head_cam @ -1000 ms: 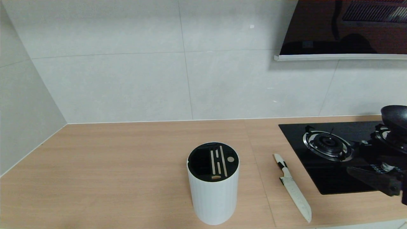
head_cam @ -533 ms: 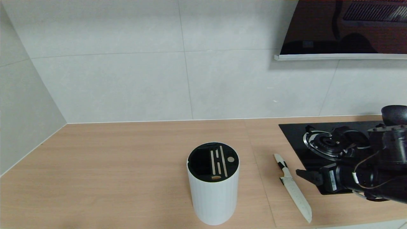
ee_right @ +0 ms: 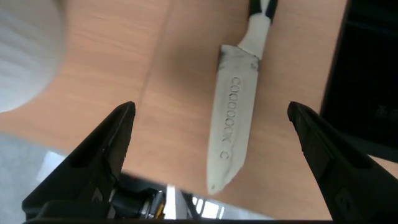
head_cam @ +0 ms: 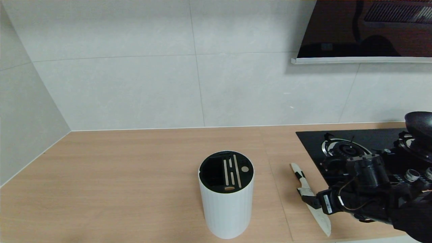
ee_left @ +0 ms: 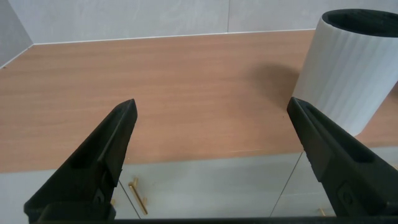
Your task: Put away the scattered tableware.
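Knife [head_cam: 303, 184] lies flat on the wooden table [head_cam: 135, 168], in the strip between the white holder [head_cam: 226, 202] and the black gas hob [head_cam: 337, 158], just beside the hob's left edge. Its pale handle with a dark band points toward the tiled wall, and the light blade runs toward the table's front edge, with the tip close to that edge.

In the head view the right gripper [head_cam: 308, 199] hangs over the knife where handle meets blade, hiding part of the blade. In the right wrist view the knife [ee_right: 235, 124] lies lengthwise between the two fingers of the right gripper [ee_right: 210, 109]. The fingers are spread wide, one on each side of the blade and clear of it, pinching nothing. How high the gripper is above the blade cannot be told.

The holder stands upright on the table, well to the left of the knife. It is a ribbed white cylinder with a black top that has narrow slots and one larger opening.

The left gripper [ee_left: 211, 102] is also spread wide and holds nothing. It sits low at the table's front edge, with the holder [ee_left: 348, 68] just beyond one of its fingers.

A dark pan [head_cam: 418, 123] sits on the far right burner of the hob. A dark range hood [head_cam: 364, 30] hangs on the wall above.
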Controlling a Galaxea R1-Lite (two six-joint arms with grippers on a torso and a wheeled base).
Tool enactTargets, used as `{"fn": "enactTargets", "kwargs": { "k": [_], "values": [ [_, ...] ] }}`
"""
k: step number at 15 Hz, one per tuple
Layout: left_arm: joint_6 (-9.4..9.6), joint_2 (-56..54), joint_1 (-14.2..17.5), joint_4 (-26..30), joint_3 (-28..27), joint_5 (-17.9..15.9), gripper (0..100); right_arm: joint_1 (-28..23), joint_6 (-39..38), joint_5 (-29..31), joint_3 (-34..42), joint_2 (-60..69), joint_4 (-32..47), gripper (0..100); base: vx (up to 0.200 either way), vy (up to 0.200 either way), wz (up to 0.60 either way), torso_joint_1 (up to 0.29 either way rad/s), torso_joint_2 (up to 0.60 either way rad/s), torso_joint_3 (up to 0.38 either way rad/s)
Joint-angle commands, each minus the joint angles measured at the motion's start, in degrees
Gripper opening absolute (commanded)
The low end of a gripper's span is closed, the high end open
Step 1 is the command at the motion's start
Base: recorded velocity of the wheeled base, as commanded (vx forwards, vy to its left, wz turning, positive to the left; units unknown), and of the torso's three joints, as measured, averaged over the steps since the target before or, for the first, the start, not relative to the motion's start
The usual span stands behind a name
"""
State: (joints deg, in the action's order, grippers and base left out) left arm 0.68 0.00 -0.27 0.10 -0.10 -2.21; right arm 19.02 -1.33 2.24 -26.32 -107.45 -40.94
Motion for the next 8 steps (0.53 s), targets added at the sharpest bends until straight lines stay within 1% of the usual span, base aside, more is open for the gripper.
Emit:
{"fn": "enactTargets", "kwargs": {
  "k": [1,2,4,6,8],
  "values": [
    [0.02,0.0,0.0,-0.01,0.01,0.01,100,0.05,-0.34,1.18,0.3,-7.34,-3.89,100,0.0,0.0,0.0,0.0,0.0,0.0],
    [0.02,0.0,0.0,-0.01,0.01,0.01,100,0.05,-2.1,2.06,0.3,-11.47,-8.72,100,0.0,0.0,0.0,0.0,0.0,0.0],
    [0.02,0.0,0.0,-0.01,0.01,0.01,100,0.05,-2.89,3.47,0.39,-15.77,-14.87,100,0.0,0.0,0.0,0.0,0.0,0.0],
    [0.02,0.0,0.0,-0.01,0.01,0.01,100,0.05,-2.89,5.4,0.57,-19.03,-19.44,100,0.0,0.0,0.0,0.0,0.0,0.0],
    [0.02,0.0,0.0,-0.01,0.01,0.01,100,0.05,-2.89,5.75,0.57,-21.14,-22.26,100,0.0,0.0,0.0,0.0,0.0,0.0]
  ]
}}
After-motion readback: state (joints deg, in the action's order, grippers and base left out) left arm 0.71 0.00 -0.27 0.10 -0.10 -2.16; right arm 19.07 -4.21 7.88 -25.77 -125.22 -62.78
